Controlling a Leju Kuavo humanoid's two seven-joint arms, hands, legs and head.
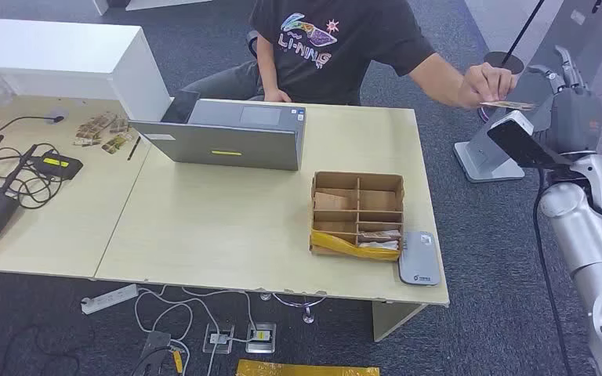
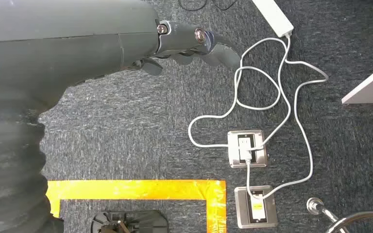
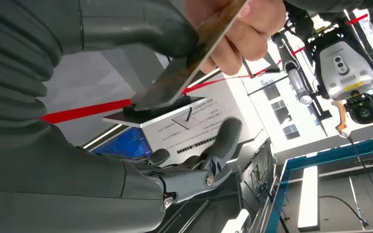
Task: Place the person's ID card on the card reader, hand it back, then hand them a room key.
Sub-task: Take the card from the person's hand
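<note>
I am seeing my right hand [image 1: 568, 86] raised off the far right end of the table [image 1: 227, 227], palm turned up, its fingers [image 3: 223, 143] spread and curled loosely with nothing between them. The person's hand [image 1: 486, 82] is reaching out just above it, pinching the ID card [image 1: 508, 104] by one end. In the right wrist view the ID card [image 3: 194, 53] is slanting down from the person's hand [image 3: 238, 29] toward my thumb [image 3: 136, 29]; I cannot tell whether card and thumb are touching.

My left hand [image 2: 194, 46] is hanging low beside the table, over dark carpet, its fingers open and holding nothing. Under it, white cables [image 2: 272, 97] are looping to 2 metal floor sockets [image 2: 245, 148], with yellow tape [image 2: 136, 189] marking the carpet.

On the table, the grey card reader [image 1: 419, 257] is lying flat at the near right corner, just beside a cardboard organiser [image 1: 357, 213] with cards in its near compartments. An open grey laptop [image 1: 227, 135] is sitting at the far edge in front of the seated person [image 1: 329, 39]. A white stand [image 1: 490, 149] is standing on the floor just past the table's right end, near my right arm
</note>
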